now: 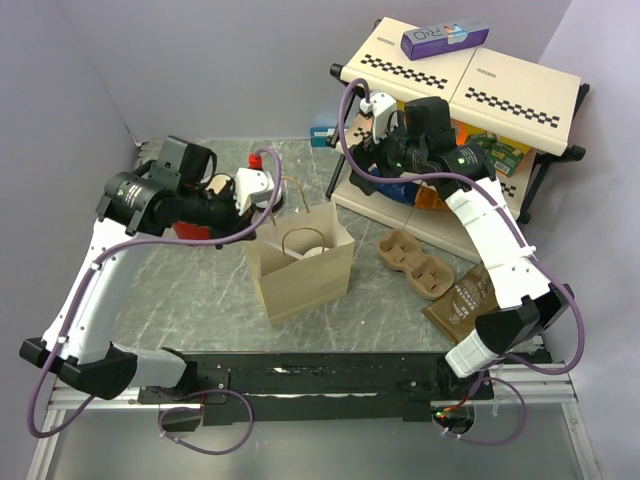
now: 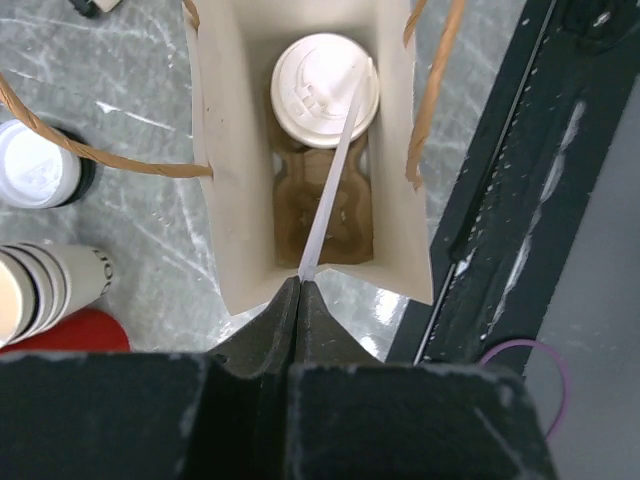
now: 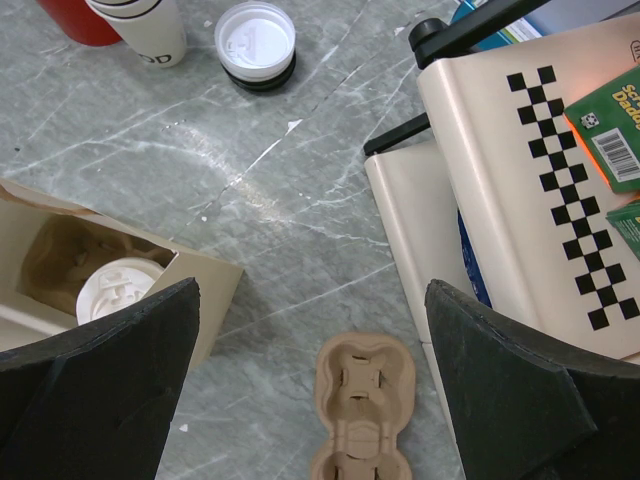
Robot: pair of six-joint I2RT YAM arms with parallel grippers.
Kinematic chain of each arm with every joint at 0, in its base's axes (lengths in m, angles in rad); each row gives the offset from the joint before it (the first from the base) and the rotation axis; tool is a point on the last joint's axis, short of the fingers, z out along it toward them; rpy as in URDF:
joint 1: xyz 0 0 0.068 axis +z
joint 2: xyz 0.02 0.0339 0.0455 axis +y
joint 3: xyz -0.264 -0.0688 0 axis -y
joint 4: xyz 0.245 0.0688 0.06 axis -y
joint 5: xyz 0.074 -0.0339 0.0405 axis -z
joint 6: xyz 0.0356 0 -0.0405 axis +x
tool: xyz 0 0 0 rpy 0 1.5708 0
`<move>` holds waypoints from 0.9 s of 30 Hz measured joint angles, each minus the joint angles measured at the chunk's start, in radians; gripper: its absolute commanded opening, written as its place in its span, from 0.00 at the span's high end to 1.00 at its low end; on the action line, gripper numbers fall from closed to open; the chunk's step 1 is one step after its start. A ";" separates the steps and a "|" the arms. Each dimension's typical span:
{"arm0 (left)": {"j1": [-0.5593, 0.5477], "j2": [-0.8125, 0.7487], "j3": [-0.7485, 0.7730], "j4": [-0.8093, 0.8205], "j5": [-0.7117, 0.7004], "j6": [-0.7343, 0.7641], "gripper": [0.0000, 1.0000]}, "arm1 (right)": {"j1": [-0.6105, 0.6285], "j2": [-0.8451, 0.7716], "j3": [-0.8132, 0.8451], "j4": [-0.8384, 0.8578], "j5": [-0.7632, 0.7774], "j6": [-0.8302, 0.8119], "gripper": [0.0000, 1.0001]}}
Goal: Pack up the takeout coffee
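Note:
A brown paper bag stands open on the table, also visible from above. Inside it a takeout coffee, showing only its white lid, sits in a cardboard carrier. By the bag's left rim, my left gripper is shut on a thin white stick that slants down toward that lid. A short stack of loose lids, white on black, stands on the table left of the bag. My right gripper hangs open, holding nothing, above the table right of the bag.
An empty cardboard cup carrier lies below the right gripper. A stack of cream cups and a red cup stand by the left arm. A checkered rack with boxes fills the back right. A brown packet lies near the right arm's base.

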 measured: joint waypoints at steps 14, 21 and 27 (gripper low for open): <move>-0.127 0.043 0.036 -0.004 -0.178 0.075 0.42 | 0.000 0.000 -0.004 -0.006 0.000 0.000 0.01; -0.134 0.078 0.078 0.022 -0.247 0.060 0.25 | 0.000 0.000 -0.005 -0.006 0.001 0.001 0.01; -0.045 0.051 0.052 0.167 -0.314 -0.043 0.01 | 0.000 0.000 -0.004 0.008 0.044 0.058 0.01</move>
